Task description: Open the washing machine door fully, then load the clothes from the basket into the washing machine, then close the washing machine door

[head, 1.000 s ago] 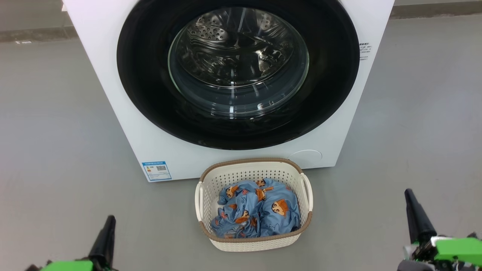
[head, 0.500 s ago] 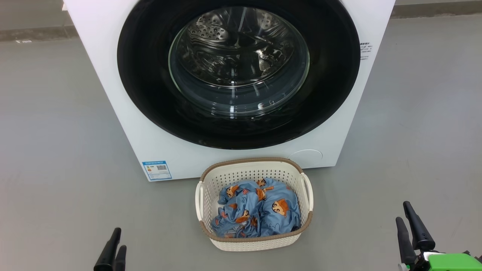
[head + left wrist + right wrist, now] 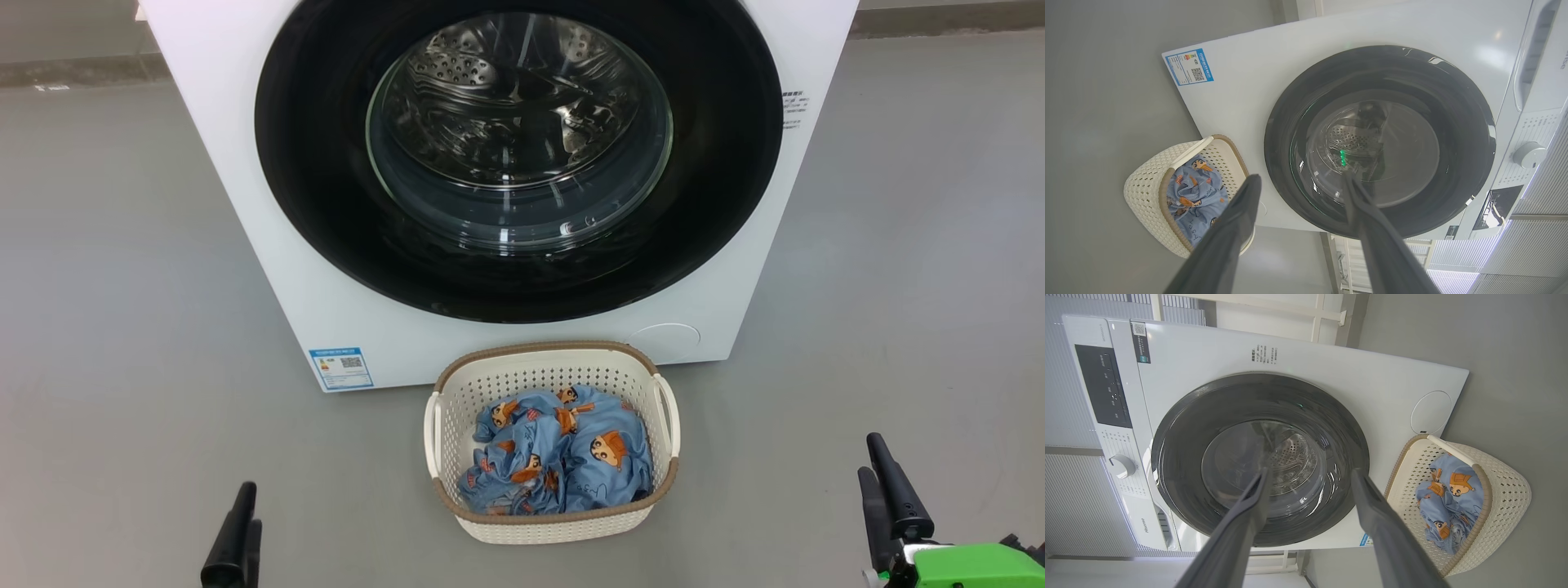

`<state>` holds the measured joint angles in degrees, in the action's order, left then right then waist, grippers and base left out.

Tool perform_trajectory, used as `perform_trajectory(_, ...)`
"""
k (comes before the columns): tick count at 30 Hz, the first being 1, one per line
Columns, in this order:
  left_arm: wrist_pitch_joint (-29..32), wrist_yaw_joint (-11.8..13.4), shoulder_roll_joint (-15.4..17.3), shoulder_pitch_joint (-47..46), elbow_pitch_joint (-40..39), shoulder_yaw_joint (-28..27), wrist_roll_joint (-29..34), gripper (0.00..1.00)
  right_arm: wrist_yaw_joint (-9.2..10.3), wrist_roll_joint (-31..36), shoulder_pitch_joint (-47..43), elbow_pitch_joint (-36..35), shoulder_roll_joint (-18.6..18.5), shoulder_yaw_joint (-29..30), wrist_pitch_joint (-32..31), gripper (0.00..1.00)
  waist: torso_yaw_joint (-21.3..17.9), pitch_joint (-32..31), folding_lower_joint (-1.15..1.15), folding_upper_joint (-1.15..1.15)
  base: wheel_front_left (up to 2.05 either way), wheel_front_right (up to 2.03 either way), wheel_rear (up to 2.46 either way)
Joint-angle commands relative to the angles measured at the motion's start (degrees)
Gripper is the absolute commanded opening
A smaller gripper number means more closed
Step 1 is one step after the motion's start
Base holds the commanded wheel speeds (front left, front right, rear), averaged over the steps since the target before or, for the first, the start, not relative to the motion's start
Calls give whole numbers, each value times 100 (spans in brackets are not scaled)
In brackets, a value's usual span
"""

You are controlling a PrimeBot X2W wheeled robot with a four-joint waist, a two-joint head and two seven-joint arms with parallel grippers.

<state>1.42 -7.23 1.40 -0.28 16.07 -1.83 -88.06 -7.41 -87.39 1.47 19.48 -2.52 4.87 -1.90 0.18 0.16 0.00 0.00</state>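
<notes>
The white washing machine [image 3: 367, 343] stands straight ahead, its round black-rimmed door [image 3: 310, 163] shut, with the steel drum visible through the glass. In front of it on the floor sits the cream basket [image 3: 555, 529], holding the light blue clothes [image 3: 563, 457]. My left gripper [image 3: 250, 505] is low at the left and my right gripper [image 3: 870, 454] low at the right, both well short of the basket. In the wrist views the left gripper [image 3: 1302, 177] and right gripper [image 3: 1311, 471] are open and empty, pointing toward the door [image 3: 1461, 122] [image 3: 1180, 437], with the basket [image 3: 1143, 179] [image 3: 1506, 490] off to one side.
Grey floor [image 3: 122, 286] runs all around the machine and basket. A blue label [image 3: 340, 368] and a round cover [image 3: 663, 340] sit low on the machine's front. A control panel [image 3: 1104, 388] and knob [image 3: 1120, 465] are at its top.
Both grippers have gone from shut to open, and each has sunk a little lower in the head view. The door, basket and clothes have not moved.
</notes>
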Motion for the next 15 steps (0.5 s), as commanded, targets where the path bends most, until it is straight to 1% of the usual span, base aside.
perform_trajectory(1, -67, -6, 139, -137, -222, -38, 201, 100, -2, 167, 157, -182, -93, -83, 61, 100, 2, 0, 0, 0, 0, 0, 0)
perform_trajectory(5, -132, -7, 140, -125, -258, -82, 527, 100, -2, 434, 159, -204, -122, -139, 127, 100, 5, 0, 0, 0, 0, 0, 0)
perform_trajectory(7, -148, -7, 132, -123, -261, -104, 596, 100, -2, 515, 161, -204, -136, -156, 144, 100, 5, -1, 0, 0, 0, 0, 0)
perform_trajectory(15, -276, -9, 143, -102, -330, -78, 1360, 100, -3, 1175, 171, -204, -162, -219, 277, 100, 11, 3, 0, 0, 0, 0, 0)
